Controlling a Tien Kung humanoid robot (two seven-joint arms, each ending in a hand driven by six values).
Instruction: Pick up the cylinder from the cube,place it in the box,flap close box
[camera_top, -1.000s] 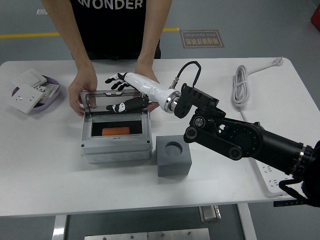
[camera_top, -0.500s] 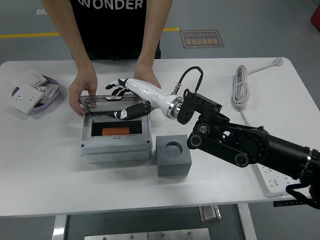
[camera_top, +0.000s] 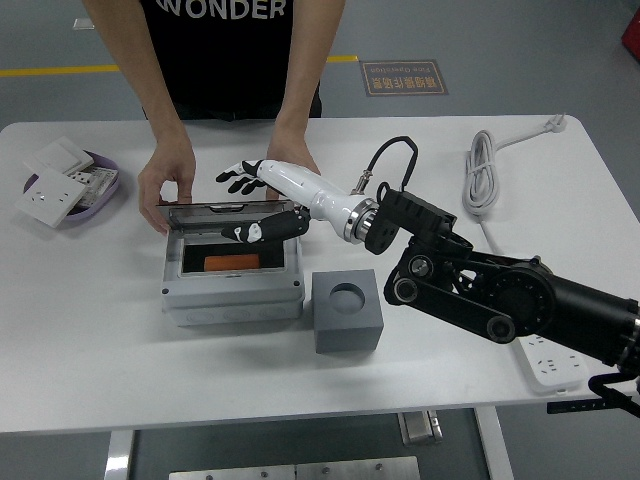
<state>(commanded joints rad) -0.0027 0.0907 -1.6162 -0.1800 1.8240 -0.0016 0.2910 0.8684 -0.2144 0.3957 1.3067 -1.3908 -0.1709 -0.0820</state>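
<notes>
The right arm (camera_top: 480, 290) reaches in from the right across the table (camera_top: 90, 330), its white forearm stretched left toward the grey box (camera_top: 233, 272). The right hand (camera_top: 255, 200) sits over the clear lid (camera_top: 235, 212), which leans half raised from the box's far edge. Its fingers (camera_top: 232, 177) are spread loosely above the lid's far side, while the thumb lies along the lid's near face; they hold nothing that I can see, only resting against the flap.

Inside the box, through the open gap, lies the orange cylinder (camera_top: 232, 263) on its side, toward the left middle of the floor. Just right of the box, and a little nearer, stands the grey cube (camera_top: 347, 311), with the round hollow in its top showing bare.

A person stands at the far side. One hand (camera_top: 166, 182) is at the box's far left corner, fingers at the lid's edge. The other hand (camera_top: 292, 152) is behind the robot's forearm and mostly hidden.

At the far left a purple dish (camera_top: 108, 187) holds white wall sockets (camera_top: 55, 182). A coiled white cable (camera_top: 483, 178) lies at the far right, and a white power strip (camera_top: 540, 362) shows below the arm near the right edge.
</notes>
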